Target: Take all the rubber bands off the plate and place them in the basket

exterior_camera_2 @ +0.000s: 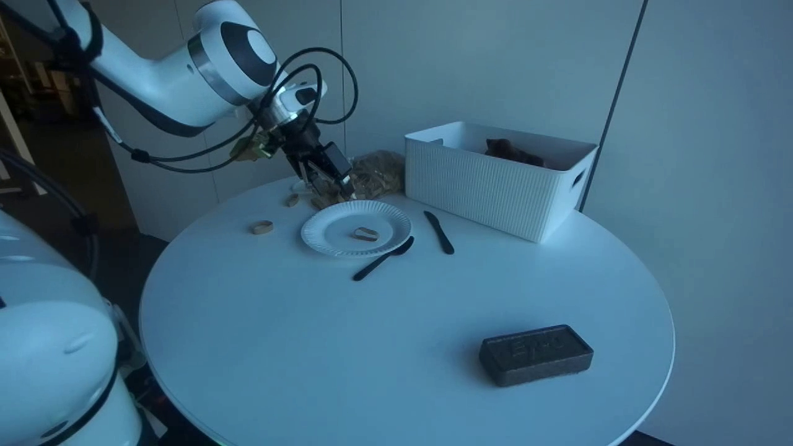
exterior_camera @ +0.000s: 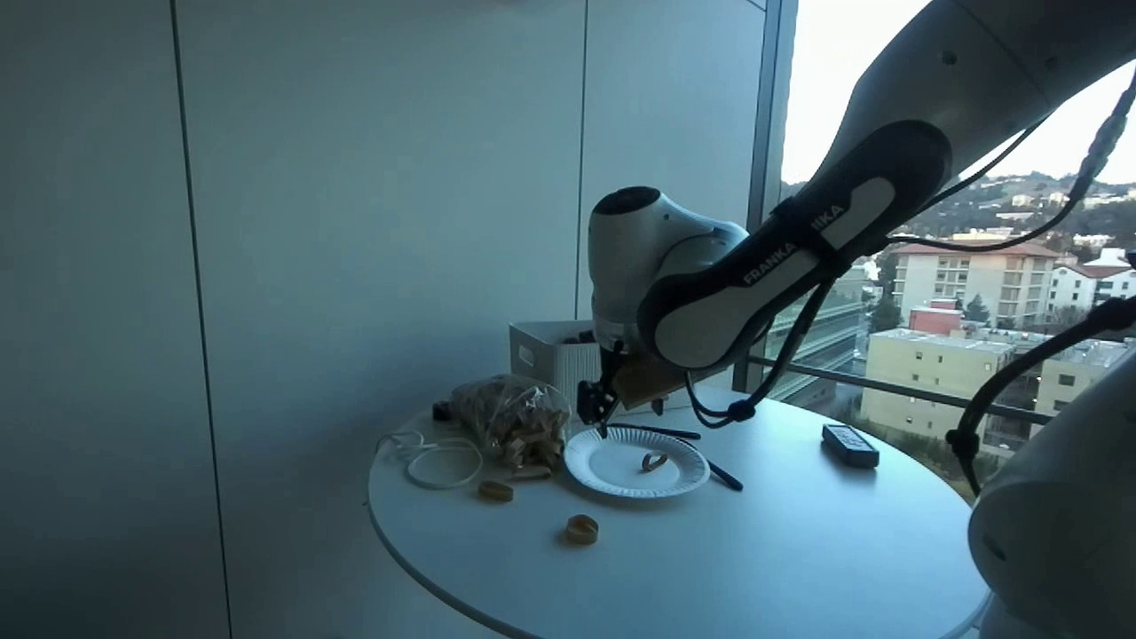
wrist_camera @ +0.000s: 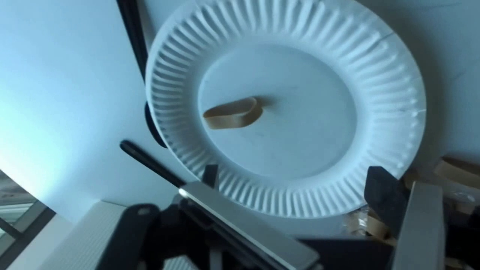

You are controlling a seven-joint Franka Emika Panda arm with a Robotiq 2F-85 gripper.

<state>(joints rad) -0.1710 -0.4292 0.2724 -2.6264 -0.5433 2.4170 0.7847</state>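
On the round white paper plate (exterior_camera_2: 328, 238) lies one tan rubber band (wrist_camera: 229, 122), off-centre; both exterior views show it too. Two more rubber bands rest on the bare table, one nearer rubber band (exterior_camera: 581, 530) and one rubber band (exterior_camera: 495, 491) close to the bag. The basket (exterior_camera_2: 483, 192) appears to be the white ribbed bin with handle holes behind the plate; a dark brown thing sits inside. My gripper (wrist_camera: 294, 178) hangs over the plate's rim on the bag's side. Its fingers stand wide apart, open, with nothing between them and short of the band.
A clear plastic bag (exterior_camera: 524, 422) full of rubber bands lies against the plate's side, under one finger in the wrist view. A black knife (exterior_camera_2: 440, 232) and black spoon (exterior_camera_2: 381, 260) flank the plate. A white cable loop (exterior_camera: 479, 466) and a dark EXPO block (exterior_camera_2: 536, 356) also lie there.
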